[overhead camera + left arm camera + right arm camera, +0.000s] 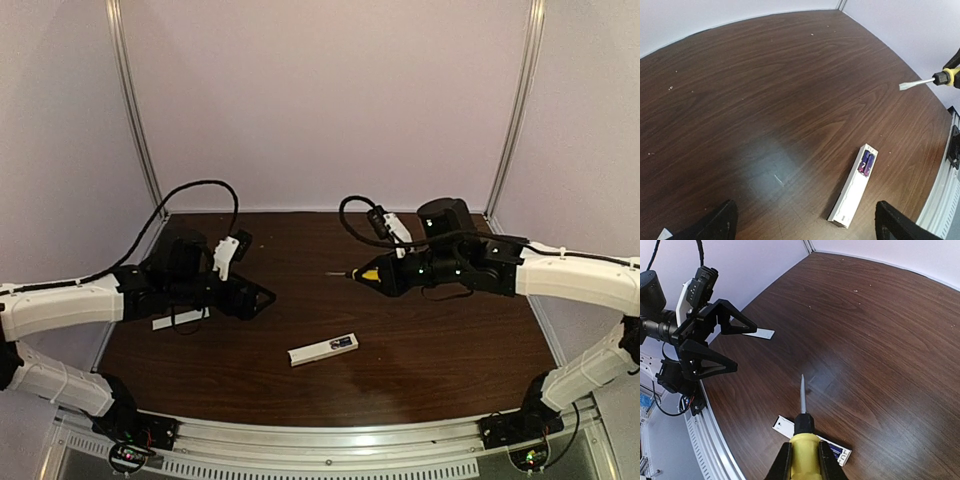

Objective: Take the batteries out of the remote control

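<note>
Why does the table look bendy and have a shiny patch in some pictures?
Left wrist view: the wide lens bows the table edge, and a pale glare sits beside the remote control. Right wrist view: same bowing, with a fainter sheen near the screwdriver tip. Top view: straighter, dimmer, a little soft.

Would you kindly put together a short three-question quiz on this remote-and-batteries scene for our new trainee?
1. True or false: the batteries sit inside the open compartment of the remote control.
2. What does the right pincer hold? A, a battery; B, the screwdriver; C, nothing.
3. Fill in the blank: the left pincer is ____, with nothing between its fingers.

Key: 1 true; 2 B; 3 open.
</note>
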Controlling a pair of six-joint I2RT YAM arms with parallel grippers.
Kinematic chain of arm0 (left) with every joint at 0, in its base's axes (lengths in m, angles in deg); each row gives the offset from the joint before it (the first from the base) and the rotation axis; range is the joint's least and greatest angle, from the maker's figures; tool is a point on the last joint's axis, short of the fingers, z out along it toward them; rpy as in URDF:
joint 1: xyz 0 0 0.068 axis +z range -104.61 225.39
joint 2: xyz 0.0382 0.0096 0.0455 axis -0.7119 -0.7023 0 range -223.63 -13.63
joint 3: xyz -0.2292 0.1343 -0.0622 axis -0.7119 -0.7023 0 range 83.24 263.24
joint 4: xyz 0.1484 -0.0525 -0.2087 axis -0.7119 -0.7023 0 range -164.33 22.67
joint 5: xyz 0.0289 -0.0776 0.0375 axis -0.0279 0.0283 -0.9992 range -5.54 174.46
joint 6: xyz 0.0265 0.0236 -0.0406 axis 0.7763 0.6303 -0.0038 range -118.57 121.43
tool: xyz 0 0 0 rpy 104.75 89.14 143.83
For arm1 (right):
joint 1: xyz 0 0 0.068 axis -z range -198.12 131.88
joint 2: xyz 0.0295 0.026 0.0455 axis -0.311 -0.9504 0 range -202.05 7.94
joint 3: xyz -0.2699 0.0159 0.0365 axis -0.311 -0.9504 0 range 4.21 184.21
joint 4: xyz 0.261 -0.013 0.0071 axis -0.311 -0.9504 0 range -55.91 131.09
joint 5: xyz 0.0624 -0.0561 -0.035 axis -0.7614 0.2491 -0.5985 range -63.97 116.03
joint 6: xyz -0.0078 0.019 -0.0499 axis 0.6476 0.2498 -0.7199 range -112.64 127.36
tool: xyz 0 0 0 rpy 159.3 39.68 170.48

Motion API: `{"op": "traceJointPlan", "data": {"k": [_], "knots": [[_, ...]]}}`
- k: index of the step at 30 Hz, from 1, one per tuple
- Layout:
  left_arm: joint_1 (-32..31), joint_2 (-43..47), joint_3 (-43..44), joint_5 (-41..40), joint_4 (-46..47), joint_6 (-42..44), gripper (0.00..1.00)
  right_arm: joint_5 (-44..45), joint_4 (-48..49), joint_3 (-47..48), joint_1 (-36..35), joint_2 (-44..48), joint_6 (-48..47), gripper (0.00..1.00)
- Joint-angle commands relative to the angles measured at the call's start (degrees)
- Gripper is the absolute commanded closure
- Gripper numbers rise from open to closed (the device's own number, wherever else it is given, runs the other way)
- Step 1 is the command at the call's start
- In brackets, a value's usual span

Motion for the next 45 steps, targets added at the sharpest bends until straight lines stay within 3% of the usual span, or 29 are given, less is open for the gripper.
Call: {"op": "traceJointPlan", "data": {"k": [1,10,21,36,45], "knots": [[-0.1,-0.2,-2.6,-1.5,7.8,3.6,0.03,3.6,-7.9,3.3,-0.1,2.7,-2.7,1.0],[-1.2,0.1,-11.5,5.5,22.0,8.1,0.03,5.9,-16.0,3.2,-0.1,6.7,-2.8,1.0],[-7.6,-7.3,-10.7,1.7,21.9,18.4,0.03,7.9,-22.3,1.7,-0.1,10.3,-1.8,1.0],[-7.9,-20.5,-7.2,11.6,27.4,25.5,0.03,7.1,-20.8,-2.4,-0.1,11.7,1.4,1.0],[-10.2,-26.7,-6.0,10.4,29.0,27.2,0.05,6.8,-19.3,-3.6,-0.1,11.1,1.6,1.0]]}}
